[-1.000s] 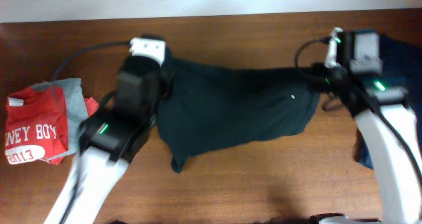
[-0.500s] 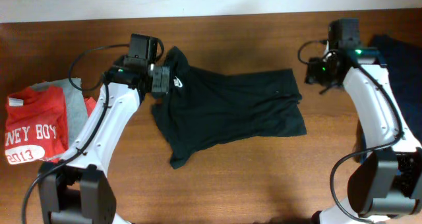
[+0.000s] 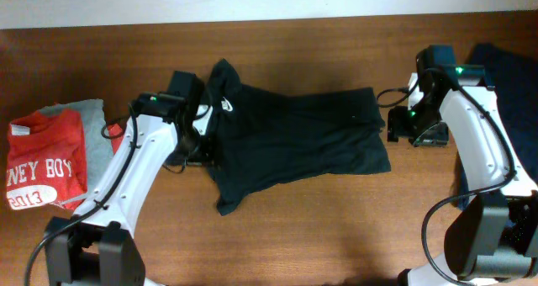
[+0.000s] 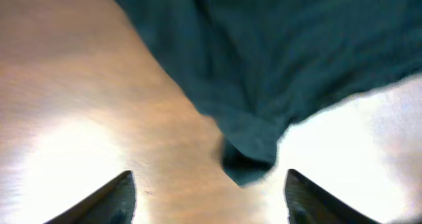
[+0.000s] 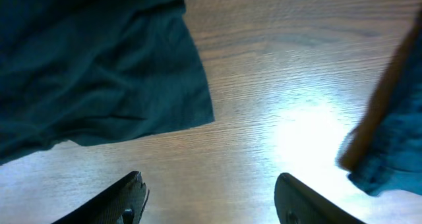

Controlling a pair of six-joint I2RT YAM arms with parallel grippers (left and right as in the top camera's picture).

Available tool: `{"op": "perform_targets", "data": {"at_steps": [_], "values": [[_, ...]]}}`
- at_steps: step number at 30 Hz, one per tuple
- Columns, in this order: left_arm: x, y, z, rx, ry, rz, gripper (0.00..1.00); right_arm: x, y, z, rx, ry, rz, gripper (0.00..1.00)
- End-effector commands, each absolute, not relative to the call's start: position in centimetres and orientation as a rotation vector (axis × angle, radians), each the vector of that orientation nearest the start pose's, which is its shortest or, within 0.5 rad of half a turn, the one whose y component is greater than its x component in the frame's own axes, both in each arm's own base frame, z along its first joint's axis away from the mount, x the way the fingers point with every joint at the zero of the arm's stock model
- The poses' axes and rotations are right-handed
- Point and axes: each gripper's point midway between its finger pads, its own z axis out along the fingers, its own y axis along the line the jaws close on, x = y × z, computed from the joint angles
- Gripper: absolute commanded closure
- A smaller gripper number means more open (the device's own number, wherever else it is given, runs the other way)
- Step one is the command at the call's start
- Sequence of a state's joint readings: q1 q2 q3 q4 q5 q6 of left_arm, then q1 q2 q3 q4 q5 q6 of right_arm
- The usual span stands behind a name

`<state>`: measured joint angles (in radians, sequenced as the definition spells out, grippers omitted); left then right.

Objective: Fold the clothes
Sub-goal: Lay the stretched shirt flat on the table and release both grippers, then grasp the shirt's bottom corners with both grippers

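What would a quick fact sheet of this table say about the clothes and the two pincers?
Main garment: black T-shirt, crumpled, unfolded, on the table
Left pincer: open, empty, above a shirt edge
Right pincer: open, empty, above bare table beside the shirt
Other clothes: red shirt on grey garment near left arm; dark blue garment near right arm

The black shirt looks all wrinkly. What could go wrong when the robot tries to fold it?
The black T-shirt lies wrinkled and slanted on the table, so a fold made now may come out crooked. The left gripper and right gripper are both open, holding nothing; a grab might catch only a thin edge and slip. The dark blue garment lies close to the right gripper, which might drag it along.
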<state>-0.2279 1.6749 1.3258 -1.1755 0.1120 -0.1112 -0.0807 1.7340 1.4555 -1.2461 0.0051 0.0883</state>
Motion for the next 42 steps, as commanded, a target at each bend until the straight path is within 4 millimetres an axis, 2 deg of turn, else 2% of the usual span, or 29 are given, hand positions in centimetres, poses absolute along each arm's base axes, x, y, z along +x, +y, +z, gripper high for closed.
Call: {"op": "perform_targets", "data": {"at_steps": [1,5,11,14,17,24,27,37,38,39,40,41,42], "values": [[27.5,-10.2,9.8,0.165,3.163,-0.345,0.33,31.4,-1.6,10.7,0.224,3.104,0.080,0.32],[26.5,-10.0,9.1,0.161,3.198,-0.339,0.33,30.4,-1.0,8.0,0.212,3.129,0.125,0.33],[27.2,-10.2,8.9,0.164,3.167,-0.344,0.31,30.2,-0.5,4.1,0.211,3.088,0.169,0.42],[27.4,-10.2,8.9,0.165,3.159,-0.346,0.27,30.6,0.6,2.9,0.202,3.046,0.268,0.43],[27.5,-10.3,8.9,0.166,3.154,-0.347,0.27,30.6,0.7,1.8,0.196,3.021,0.272,0.43],[27.6,-10.3,8.9,0.166,3.153,-0.347,0.25,30.0,0.3,0.2,0.196,3.013,0.238,0.42],[27.6,-10.3,8.9,0.166,3.153,-0.347,0.19,29.8,-0.2,-0.3,0.199,3.012,0.192,0.37],[27.6,-10.3,8.9,0.166,3.153,-0.347,0.15,29.6,-0.4,-0.9,0.198,3.006,0.172,0.35],[27.6,-10.3,8.9,0.166,3.153,-0.347,0.15,29.6,-0.4,-0.9,0.198,3.005,0.170,0.36],[27.6,-10.3,8.9,0.166,3.153,-0.347,0.15,29.6,-0.6,-1.0,0.200,3.005,0.153,0.44],[27.6,-10.3,8.9,0.166,3.152,-0.347,0.15,29.5,-0.9,-1.0,0.202,3.009,0.122,0.58],[27.6,-10.3,8.9,0.166,3.152,-0.347,0.15,29.5,-1.1,-1.0,0.204,3.012,0.105,0.65],[27.6,-10.3,8.9,0.166,3.152,-0.347,0.15,29.4,-1.3,-1.0,0.205,3.016,0.091,0.66]]}}
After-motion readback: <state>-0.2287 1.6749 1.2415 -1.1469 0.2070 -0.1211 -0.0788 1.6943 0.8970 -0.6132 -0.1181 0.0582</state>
